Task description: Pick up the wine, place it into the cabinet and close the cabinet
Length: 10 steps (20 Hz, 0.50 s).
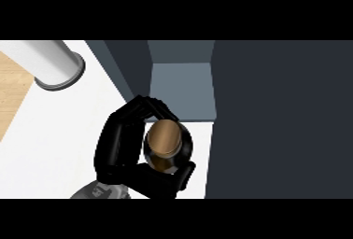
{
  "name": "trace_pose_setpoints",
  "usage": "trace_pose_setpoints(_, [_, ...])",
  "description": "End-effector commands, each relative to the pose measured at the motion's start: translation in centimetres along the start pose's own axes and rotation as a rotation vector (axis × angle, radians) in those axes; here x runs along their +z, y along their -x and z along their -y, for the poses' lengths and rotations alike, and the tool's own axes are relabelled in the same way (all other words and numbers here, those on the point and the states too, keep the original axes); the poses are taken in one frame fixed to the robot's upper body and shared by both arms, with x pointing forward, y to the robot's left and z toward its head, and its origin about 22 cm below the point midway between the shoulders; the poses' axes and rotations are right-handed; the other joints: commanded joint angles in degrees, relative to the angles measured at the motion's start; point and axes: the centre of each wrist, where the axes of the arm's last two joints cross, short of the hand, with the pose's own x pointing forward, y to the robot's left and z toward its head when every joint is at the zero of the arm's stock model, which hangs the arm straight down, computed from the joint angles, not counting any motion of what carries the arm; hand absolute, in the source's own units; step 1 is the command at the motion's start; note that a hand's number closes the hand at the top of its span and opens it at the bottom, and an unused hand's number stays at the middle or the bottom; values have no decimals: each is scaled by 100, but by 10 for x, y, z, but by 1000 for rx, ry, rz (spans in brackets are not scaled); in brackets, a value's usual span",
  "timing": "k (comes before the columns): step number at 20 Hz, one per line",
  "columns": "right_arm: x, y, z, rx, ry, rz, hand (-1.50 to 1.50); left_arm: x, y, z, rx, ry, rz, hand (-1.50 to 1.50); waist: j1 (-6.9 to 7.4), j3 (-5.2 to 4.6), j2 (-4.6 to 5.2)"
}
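Head view (only one given).

Wine (164,137): seen almost end-on from above. Brown round top faces the camera, dark body just visible below it. Long axis close to the line of sight, so roughly upright, top tipped slightly toward the far side. Sides wrapped by the hand; label or writing can't be read.

Left hand (118,140): curled around the wine. Fingers (148,108) arch over its far side, thumb (186,172) closes on the near right side.

Location: over the white counter (62,140), just in front of the open compartment (180,88) of the dark cabinet (276,116), close beside the cabinet's dark front. Standing or lifted, can't tell.

Counts: one wine, one hand, one cabinet, one white cylinder (48,63) (upper left on the counter, well apart from the wine). Wooden floor (12,88) at the left edge.
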Motion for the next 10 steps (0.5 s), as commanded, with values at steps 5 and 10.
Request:
trace_pose_setpoints(5, [21, -21, 1, -19, -34, 49, -150, -30, -2, 36, -38, -25, 17, 150, 3, -2, 1])
trace_pose_setpoints(10, [27, -36, -5, -46, -66, 45, -150, -54, 2, 34, -68, -87, 4, 150, -79, -6, 0])
